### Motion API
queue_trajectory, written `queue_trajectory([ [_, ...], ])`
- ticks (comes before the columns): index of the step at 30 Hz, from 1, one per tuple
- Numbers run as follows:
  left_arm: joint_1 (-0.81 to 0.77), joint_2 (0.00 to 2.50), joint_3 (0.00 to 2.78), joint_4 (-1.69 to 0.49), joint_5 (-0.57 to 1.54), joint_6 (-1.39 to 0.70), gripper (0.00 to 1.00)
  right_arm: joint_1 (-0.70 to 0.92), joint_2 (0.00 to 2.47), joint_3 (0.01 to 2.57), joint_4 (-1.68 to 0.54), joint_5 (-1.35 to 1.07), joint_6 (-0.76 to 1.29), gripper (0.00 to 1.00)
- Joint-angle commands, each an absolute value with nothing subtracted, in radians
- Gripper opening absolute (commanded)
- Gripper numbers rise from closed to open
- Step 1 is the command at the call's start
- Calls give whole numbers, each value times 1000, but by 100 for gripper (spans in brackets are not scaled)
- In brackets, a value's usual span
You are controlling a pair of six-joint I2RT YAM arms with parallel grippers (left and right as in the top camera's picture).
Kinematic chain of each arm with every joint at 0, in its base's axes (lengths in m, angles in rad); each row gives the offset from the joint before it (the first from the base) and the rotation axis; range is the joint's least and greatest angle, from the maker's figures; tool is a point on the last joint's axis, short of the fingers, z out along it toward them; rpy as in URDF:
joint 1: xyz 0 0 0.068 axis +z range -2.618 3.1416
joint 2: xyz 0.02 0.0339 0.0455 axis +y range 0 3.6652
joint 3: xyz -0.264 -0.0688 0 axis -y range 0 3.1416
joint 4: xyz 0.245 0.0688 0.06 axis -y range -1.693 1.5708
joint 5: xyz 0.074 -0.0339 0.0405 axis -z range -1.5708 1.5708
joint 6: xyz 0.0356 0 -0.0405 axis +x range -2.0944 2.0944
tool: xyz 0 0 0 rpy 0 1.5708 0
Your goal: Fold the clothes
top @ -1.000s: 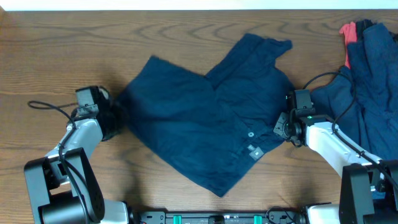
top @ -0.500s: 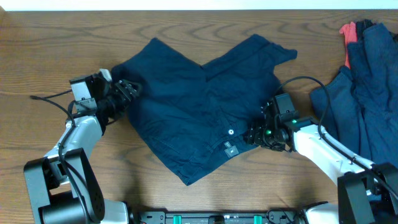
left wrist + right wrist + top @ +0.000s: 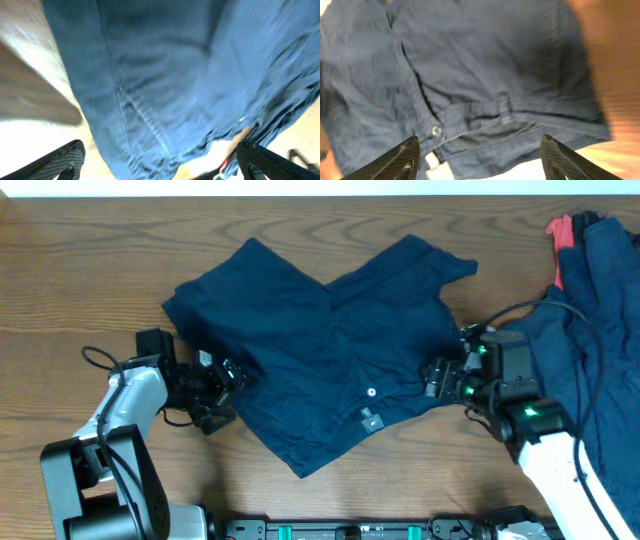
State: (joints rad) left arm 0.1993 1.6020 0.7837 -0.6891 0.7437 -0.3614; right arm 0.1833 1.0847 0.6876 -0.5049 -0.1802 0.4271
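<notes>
The navy shorts (image 3: 320,350) lie spread out flat in the middle of the table, button (image 3: 371,391) and label facing up. My left gripper (image 3: 232,375) is open at the shorts' left hem. In the left wrist view its fingers (image 3: 65,159) stand wide apart over the cloth (image 3: 165,75), holding nothing. My right gripper (image 3: 437,377) is open at the shorts' right edge by the waistband. Its fingertips (image 3: 397,159) flank the waistband and button (image 3: 437,131) without touching them. More navy clothes (image 3: 600,310) are heaped at the far right, with a coral-red piece (image 3: 560,235) at their top.
Bare wooden table (image 3: 90,270) surrounds the shorts on the left, back and front. The right arm's cable (image 3: 570,330) loops over the heaped clothes. The table's back edge (image 3: 300,192) runs along the top of the overhead view.
Both grippers opened and let go of the shorts. The shorts shifted left and up the table first. The left gripper then drew down to the left hem; the right one rose off the cloth.
</notes>
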Motion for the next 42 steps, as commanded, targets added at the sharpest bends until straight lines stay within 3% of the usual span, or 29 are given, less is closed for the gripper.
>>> queue_trajectory([
  [1,154,1586,762,-727,710,-339,98,158,1063,704,-509,-101,383,76],
  [13,-76,1586,708,-701,615,-504,99,59,1078,704,-536,-78,347,70],
  [16,-114,1586,699,-662,611,-529,92,40,1093,704,-557,-78,338,70],
  [17,-126,1586,694,-645,604,-542,86,34,1101,704,-562,-78,332,70],
  [21,-147,1586,688,-634,564,-575,28,19,1129,704,-575,-72,316,70],
  [23,-146,1586,688,-639,527,-574,6,18,1145,704,-583,-44,316,70],
  [28,-72,1586,701,-658,375,-564,6,18,1188,704,-610,1,316,69],
  [33,130,1586,814,-688,176,-479,6,18,1232,704,-653,53,316,70],
  [39,364,1586,1095,-677,160,-446,6,18,1247,704,-654,52,321,70],
  [40,387,1586,1146,-677,189,-445,17,18,1247,704,-655,52,321,70],
  [41,400,1586,1183,-677,224,-445,43,18,1247,704,-655,52,321,70],
  [42,406,1586,1209,-682,253,-445,62,18,1247,704,-655,52,321,70],
])
